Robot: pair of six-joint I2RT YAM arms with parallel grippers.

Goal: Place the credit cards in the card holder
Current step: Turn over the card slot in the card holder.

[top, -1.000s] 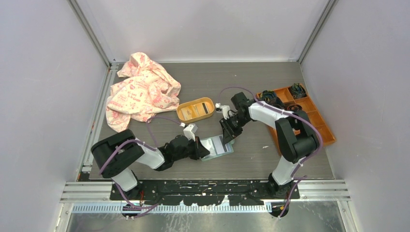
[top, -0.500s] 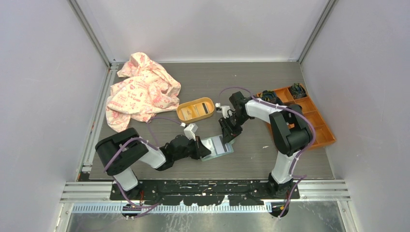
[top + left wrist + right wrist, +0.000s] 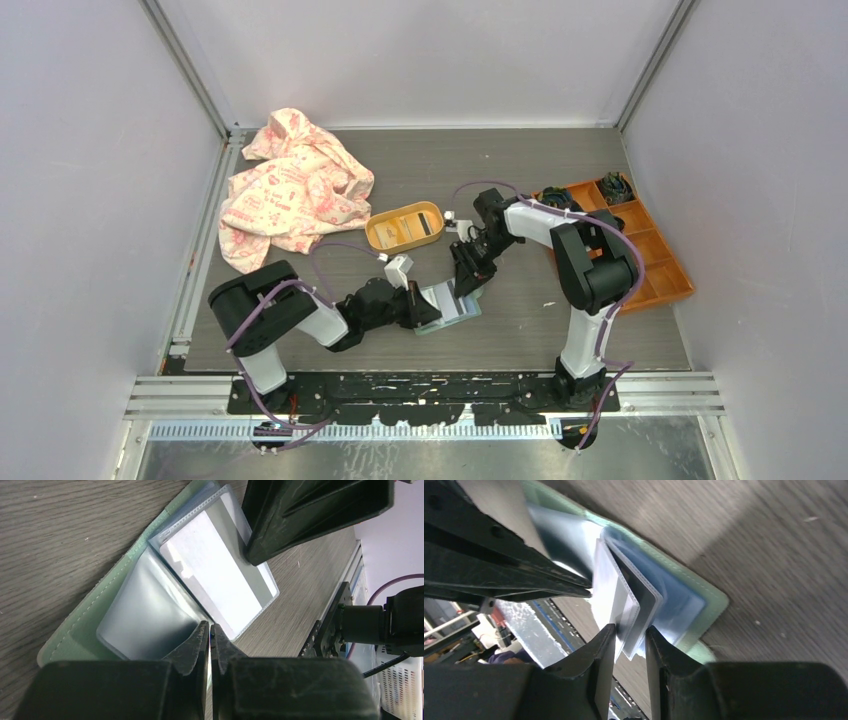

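The holder (image 3: pixel 452 305) lies open on the counter between the two arms, and a white card (image 3: pixel 220 575) is seen inside a clear sleeve. The step in hand appears to be turning the holder's sleeve leaves. Next, the leaf should be turned over to reach another sleeve, and another card (image 3: pixel 418 226) fetched from the tray (image 3: pixel 372 232).

The left gripper (image 3: pixel 210 630) is closed, seemingly pinched on a sleeve edge to keep the holder spread. The right gripper (image 3: pixel 629 640) is held narrowly apart, straddling the sleeve leaves; no firm clamp is evident.
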